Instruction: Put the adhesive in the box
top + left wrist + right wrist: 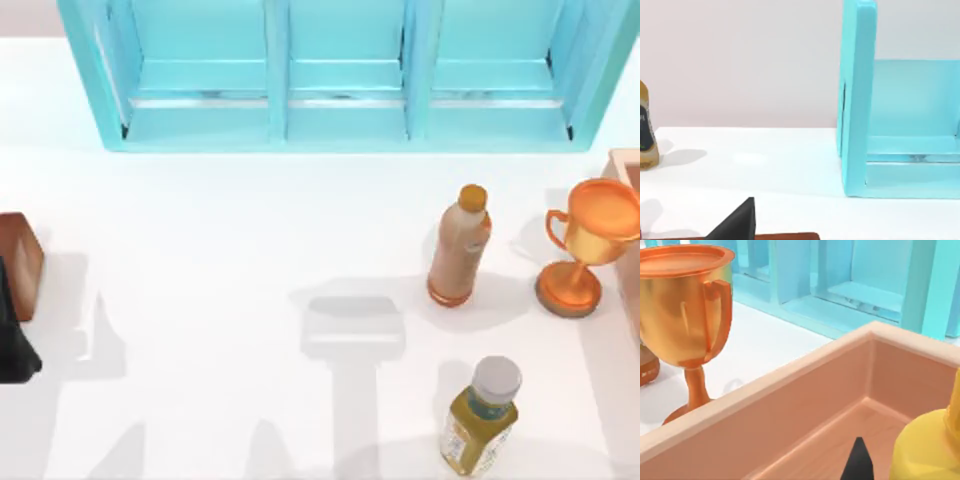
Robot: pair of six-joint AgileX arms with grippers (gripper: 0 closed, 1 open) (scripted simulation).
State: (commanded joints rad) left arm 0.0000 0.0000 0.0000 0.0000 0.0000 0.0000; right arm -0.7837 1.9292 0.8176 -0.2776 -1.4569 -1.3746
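Here, at the top view's far left edge, the left gripper is sitting as a dark shape beside a brown block; whether its fingers are apart cannot be told. Along the far side a turquoise shelf is standing. Toward the right, a brown bottle, an amber bottle and a copper trophy are standing on the white table. At the right edge, the adhesive is hanging inside the wooden box, with one dark right fingertip beside it; the grip itself cannot be judged.
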